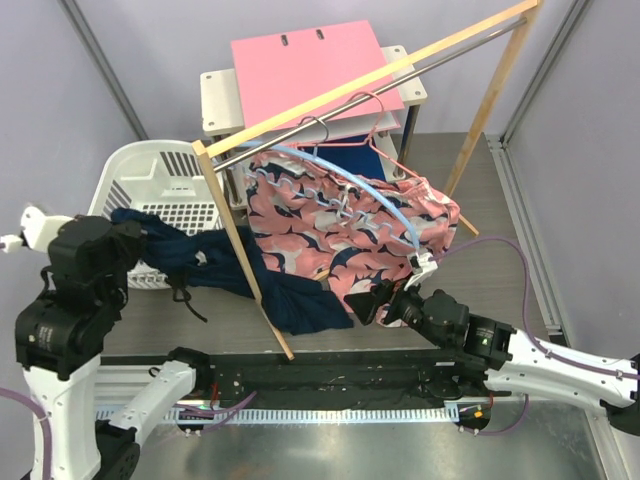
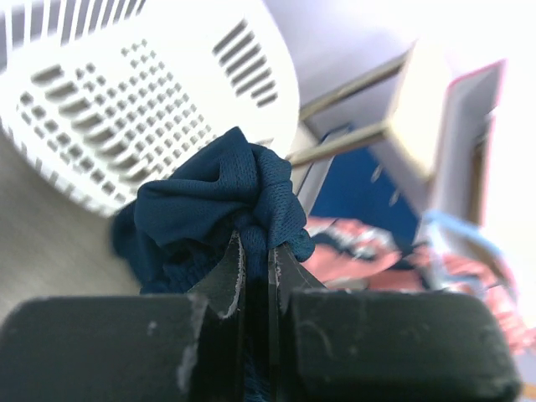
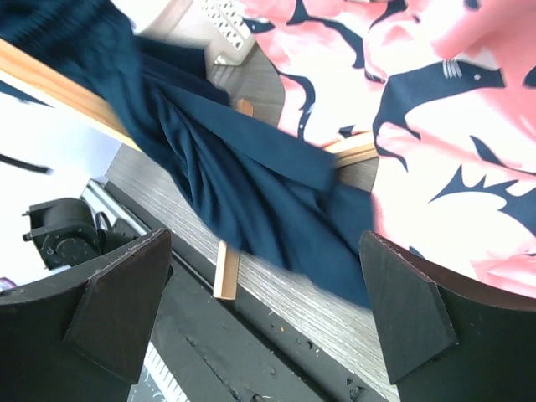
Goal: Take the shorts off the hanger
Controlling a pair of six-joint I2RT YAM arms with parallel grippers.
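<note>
Stretching from beside the white perforated plastic basket toward the table's middle, the plain dark navy cloth shorts cross the slanted wooden leg of the clothes rack, with their bunched end clenched in the left gripper. Just beside them, the salmon pink shorts with navy-and-white print hang on a light blue hanger. Near their lower hem, the right gripper stands wide apart, holding nothing.
</note>
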